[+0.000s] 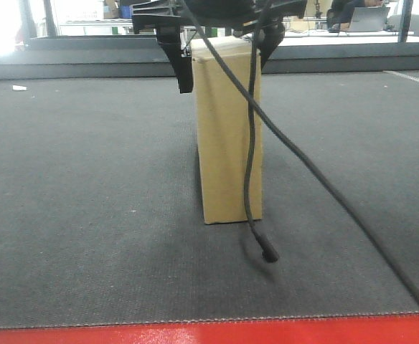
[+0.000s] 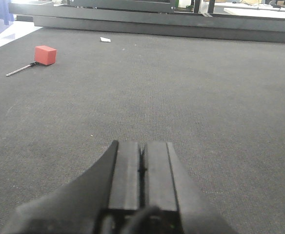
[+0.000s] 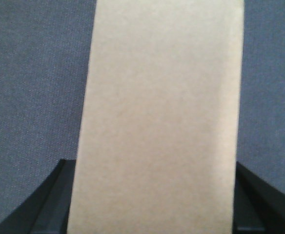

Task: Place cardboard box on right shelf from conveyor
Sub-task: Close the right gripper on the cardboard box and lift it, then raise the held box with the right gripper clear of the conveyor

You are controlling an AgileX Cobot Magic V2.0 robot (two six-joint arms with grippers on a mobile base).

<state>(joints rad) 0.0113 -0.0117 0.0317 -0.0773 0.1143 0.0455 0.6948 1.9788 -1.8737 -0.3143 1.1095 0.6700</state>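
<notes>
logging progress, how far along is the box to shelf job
Done: the right gripper straddles the top of the plain tan cardboard box. In hand: its fingers flank the box; a firm clamp cannot be confirmed. To do: the box stands on the dark grey woven conveyor belt, so lifting and shelving remain. The left gripper is shut, empty.

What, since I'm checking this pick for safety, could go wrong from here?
The cardboard box stands tall on a narrow end on the conveyor, and the right gripper straddles only its top, so it might tip or swing. The loose cable hanging across its front might snag.
</notes>
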